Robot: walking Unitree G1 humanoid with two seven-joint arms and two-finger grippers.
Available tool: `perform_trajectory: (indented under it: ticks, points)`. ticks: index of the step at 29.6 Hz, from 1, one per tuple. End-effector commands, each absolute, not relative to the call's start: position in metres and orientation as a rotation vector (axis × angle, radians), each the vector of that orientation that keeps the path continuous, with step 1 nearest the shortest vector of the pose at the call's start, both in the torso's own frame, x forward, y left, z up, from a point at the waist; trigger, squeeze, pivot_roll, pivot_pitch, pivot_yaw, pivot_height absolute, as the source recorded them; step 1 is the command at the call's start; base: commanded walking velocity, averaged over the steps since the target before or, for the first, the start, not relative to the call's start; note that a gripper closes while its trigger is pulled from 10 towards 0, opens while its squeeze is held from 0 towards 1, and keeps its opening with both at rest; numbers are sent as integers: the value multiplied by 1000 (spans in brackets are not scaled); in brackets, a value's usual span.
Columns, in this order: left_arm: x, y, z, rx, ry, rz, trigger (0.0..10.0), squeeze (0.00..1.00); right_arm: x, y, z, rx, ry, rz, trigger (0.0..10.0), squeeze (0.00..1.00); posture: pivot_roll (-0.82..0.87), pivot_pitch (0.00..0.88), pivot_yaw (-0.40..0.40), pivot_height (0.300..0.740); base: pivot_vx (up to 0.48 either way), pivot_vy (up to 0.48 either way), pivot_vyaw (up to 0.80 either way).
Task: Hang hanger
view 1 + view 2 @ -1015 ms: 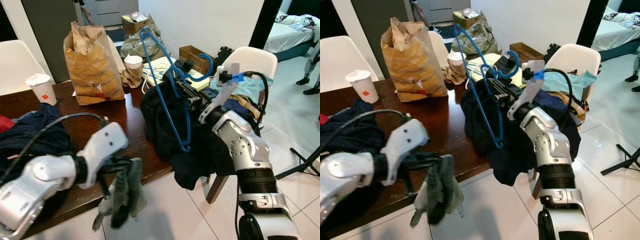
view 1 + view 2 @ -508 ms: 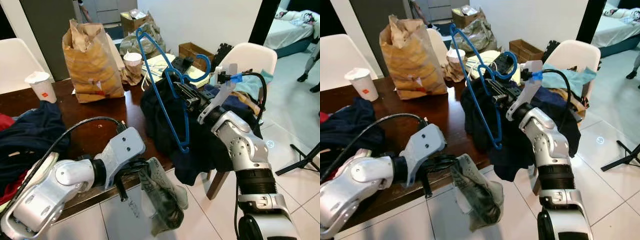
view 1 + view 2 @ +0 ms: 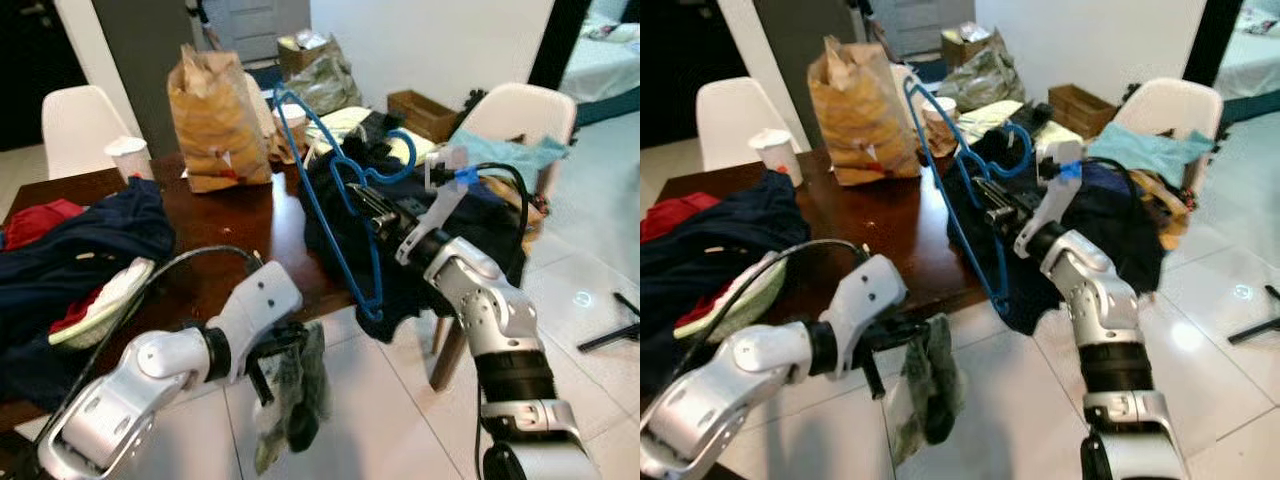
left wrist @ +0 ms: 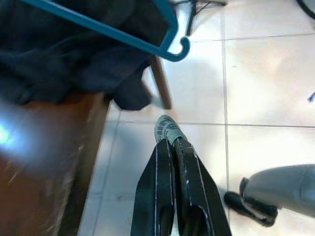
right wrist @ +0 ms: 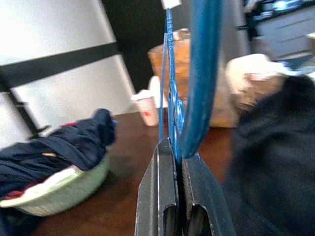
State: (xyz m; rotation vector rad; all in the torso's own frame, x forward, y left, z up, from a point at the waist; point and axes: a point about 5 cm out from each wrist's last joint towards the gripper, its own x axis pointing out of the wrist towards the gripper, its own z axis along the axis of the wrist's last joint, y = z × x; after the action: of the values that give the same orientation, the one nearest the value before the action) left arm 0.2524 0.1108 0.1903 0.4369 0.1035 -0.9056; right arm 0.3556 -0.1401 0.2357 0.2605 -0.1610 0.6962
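Blue hanger [image 3: 340, 190] clamped in right gripper [image 3: 368, 203] jaws above the wooden surface [image 3: 215, 250]; left gripper [image 3: 283, 352] jaws closed on grey-green cloth [image 3: 292, 395] near its edge.

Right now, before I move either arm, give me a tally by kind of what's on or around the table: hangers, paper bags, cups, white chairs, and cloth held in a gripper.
Blue hanger, in the right gripper: 1
Brown paper bag: 1
Paper cups: 2
White chairs: 3
Grey-green cloth, in the left gripper: 1
Total: 8
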Motion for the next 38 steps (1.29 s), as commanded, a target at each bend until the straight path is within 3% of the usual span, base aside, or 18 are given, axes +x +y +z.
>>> perform_trajectory:
  ticks: [1, 19, 31, 38]
  points:
    - [255, 112, 182, 432, 128, -888, 10000, 0, 356, -134, 234, 242, -153, 708, 10000, 0, -31, 36, 26, 740, -262, 0, -775]
    - [268, 117, 177, 420, 99, -794, 10000, 0, 358, -139, 230, 228, -126, 667, 10000, 0, -37, 39, 24, 740, -264, 0, -775]
    - [298, 139, 191, 416, -1, -564, 10000, 0, 358, -141, 228, 212, -114, 668, 10000, 0, -42, 40, 21, 740, 0, 0, -775]
    - [303, 156, 156, 351, 98, -421, 10000, 0, 360, -157, 190, 144, 23, 534, 10000, 0, -66, 47, 29, 740, 0, 0, -775]
